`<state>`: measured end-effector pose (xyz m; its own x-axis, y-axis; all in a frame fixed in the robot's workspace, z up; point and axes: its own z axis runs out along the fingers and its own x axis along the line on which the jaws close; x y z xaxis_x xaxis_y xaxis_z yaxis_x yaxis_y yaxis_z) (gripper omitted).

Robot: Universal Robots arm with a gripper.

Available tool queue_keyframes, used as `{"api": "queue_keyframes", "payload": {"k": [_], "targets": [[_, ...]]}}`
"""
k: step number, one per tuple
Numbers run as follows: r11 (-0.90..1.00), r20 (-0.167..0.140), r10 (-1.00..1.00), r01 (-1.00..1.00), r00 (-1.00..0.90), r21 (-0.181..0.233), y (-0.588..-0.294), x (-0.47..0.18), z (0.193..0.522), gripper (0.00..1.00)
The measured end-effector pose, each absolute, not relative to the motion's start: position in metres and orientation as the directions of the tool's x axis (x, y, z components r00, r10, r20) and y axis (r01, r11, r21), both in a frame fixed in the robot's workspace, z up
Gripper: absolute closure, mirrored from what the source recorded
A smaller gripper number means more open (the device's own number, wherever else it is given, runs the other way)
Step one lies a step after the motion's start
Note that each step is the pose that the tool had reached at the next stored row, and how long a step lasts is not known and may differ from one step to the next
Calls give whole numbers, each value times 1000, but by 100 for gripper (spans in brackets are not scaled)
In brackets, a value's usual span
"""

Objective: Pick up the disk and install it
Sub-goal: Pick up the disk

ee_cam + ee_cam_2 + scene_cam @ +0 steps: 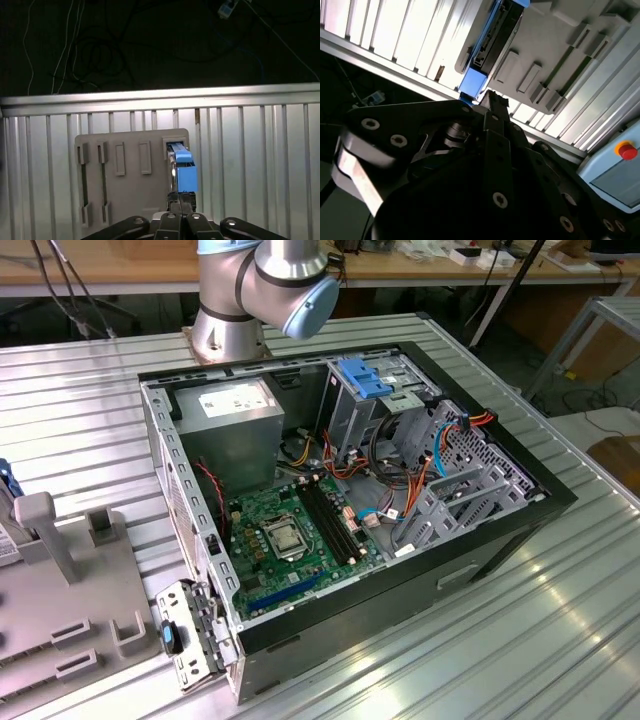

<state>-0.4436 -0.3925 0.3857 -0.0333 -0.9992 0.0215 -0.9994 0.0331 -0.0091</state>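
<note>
Standing on edge in a slot of the grey holder [130, 200], the disk [185, 175] rested on the ribbed worktop [250, 165]. The claw [181, 204] hung right at its blue end; whether it was open or clamped on the disk could not be told. Doing this well probably meant a square hold across the blue rails and a straight pull along the slot, so nothing jammed.

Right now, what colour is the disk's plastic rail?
Bright blue rail on the disk, clearest in the first wrist view.
</note>
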Motion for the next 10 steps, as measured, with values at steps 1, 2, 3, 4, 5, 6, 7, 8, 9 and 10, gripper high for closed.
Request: {"api": "queue_keyframes", "payload": {"k": [1, 2, 3, 4, 5, 6, 7, 8, 9, 10], "targets": [[23, 22, -999, -1000, -23, -9, -393, -444, 386, 89], [15, 22, -1000, -1000, -15, -9, -393, -444, 385, 89], [9, 22, -1000, -1000, -10, -9, -392, -444, 385, 89], [6, 24, -1000, -1000, -6, -9, -392, -444, 384, 83], [3, 27, -1000, -1000, -4, -9, -392, -444, 384, 76], [1, 28, -1000, -1000, -1, -10, -393, -444, 383, 70], [-1, 29, -1000, -1000, 1, -9, -393, -444, 382, 64], [-4, 30, -1000, -1000, 4, -9, -393, -444, 381, 64], [-6, 30, -1000, -1000, 6, -9, -392, -444, 380, 58], [-9, 30, -1000, -1000, 9, -9, -392, -444, 378, 52]]}}
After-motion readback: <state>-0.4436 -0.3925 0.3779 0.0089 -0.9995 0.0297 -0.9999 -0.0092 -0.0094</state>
